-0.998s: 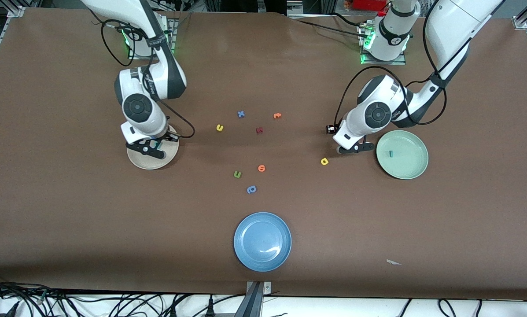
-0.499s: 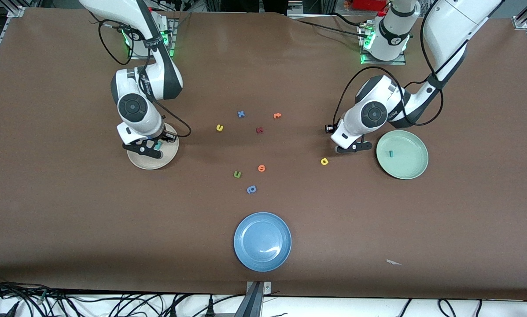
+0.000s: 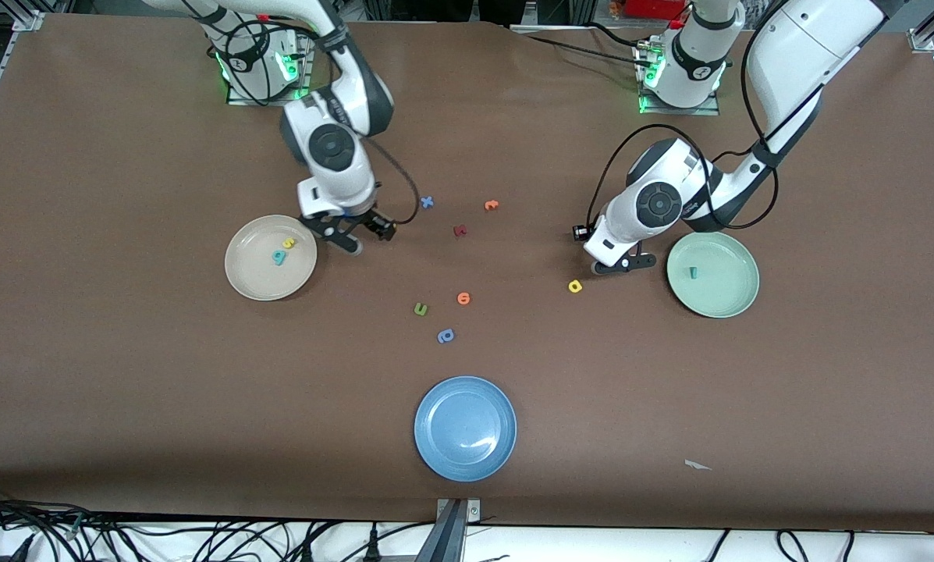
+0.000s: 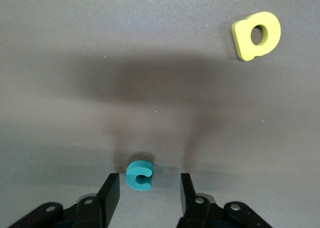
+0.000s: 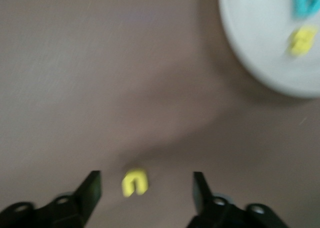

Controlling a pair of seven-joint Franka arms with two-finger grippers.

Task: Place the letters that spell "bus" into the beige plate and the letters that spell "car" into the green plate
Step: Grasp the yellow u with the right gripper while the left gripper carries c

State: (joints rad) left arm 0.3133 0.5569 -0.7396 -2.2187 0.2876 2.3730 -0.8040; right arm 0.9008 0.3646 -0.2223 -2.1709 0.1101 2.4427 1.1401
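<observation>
The beige plate (image 3: pixel 254 278) holds the teal "b" (image 3: pixel 279 257) and yellow "s" (image 3: pixel 288 243). My right gripper (image 3: pixel 361 236) hangs open beside that plate, toward the table's middle. The yellow "u" (image 5: pixel 134 182) lies on the table between its fingers, untouched, and is hidden under the hand in the front view. The green plate (image 3: pixel 726 295) holds the teal "r" (image 3: pixel 693 272). Beside it my left gripper (image 3: pixel 623 265) is low and open, with the teal "c" (image 4: pixel 138 175) lying between its fingers, clear of both. The yellow "a" (image 3: pixel 575 286) lies close by, nearer the camera.
Mid-table lie a blue x (image 3: pixel 427 202), an orange letter (image 3: pixel 491 205), a dark red letter (image 3: pixel 459 231), another orange letter (image 3: pixel 463 298), a green u-like letter (image 3: pixel 420 310) and a periwinkle letter (image 3: pixel 445 336). A blue plate (image 3: pixel 435 437) sits near the front edge.
My right gripper opened over the beige plate, left the teal "b" in it, and swung toward the table's middle to hang over the yellow "u". My left gripper shifted slightly and narrowed a little.
</observation>
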